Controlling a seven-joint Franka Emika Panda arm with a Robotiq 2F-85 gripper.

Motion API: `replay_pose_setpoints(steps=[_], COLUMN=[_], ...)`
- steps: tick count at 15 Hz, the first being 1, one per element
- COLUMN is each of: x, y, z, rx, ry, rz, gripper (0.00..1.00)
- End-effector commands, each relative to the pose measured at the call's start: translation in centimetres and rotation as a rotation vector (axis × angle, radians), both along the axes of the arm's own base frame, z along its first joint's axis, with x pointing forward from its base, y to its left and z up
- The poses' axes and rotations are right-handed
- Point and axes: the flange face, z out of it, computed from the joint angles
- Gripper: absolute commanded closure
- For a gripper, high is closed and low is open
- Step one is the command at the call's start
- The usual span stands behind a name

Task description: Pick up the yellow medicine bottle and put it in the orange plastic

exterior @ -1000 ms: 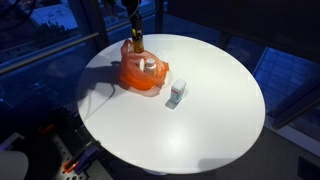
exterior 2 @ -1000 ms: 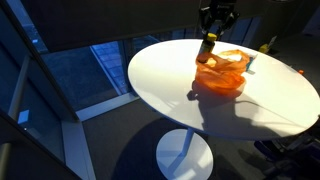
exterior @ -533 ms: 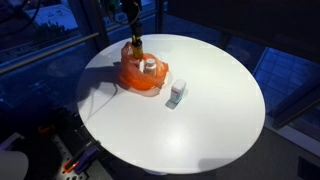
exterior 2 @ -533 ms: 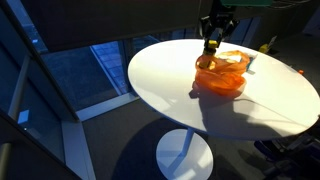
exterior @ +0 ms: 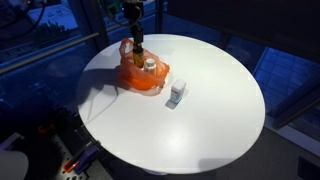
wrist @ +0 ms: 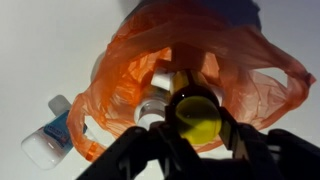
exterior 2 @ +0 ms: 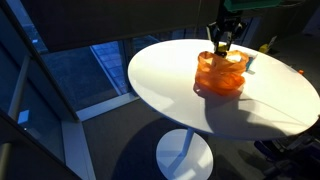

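Note:
My gripper [wrist: 196,128] is shut on the yellow medicine bottle [wrist: 195,117], gripping it by its sides with the yellow cap facing the wrist camera. The bottle [exterior: 137,45] hangs upright with its lower part inside the open mouth of the orange plastic bag [exterior: 142,73]. In an exterior view the gripper [exterior 2: 222,36] is above the bag [exterior 2: 221,74]. A white-capped bottle [wrist: 155,105] sits inside the bag.
A small white and blue tube [exterior: 177,95] lies on the round white table [exterior: 200,120] beside the bag; it also shows in the wrist view [wrist: 48,135]. The table's edge drops to a dark floor on all sides.
My gripper has moved with the yellow bottle from the bag's edge to above its opening, lowering the bottle partly into it. The bag and tube have stayed put.

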Motion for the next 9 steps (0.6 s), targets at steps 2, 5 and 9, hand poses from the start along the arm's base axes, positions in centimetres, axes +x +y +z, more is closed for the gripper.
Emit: replay_pose_setpoints(steps=[2,5,9], x=[0.2,0.3,0.3], y=[-0.5,-0.7,-1.0], z=[-0.4,-1.3,-1.6], rx=[-0.030,-0.015,-0.010], ry=[0.041,0.043,0.036], rz=[-0.019,-0.015,-0.011], gripper=[0.80,0.80,0.80])
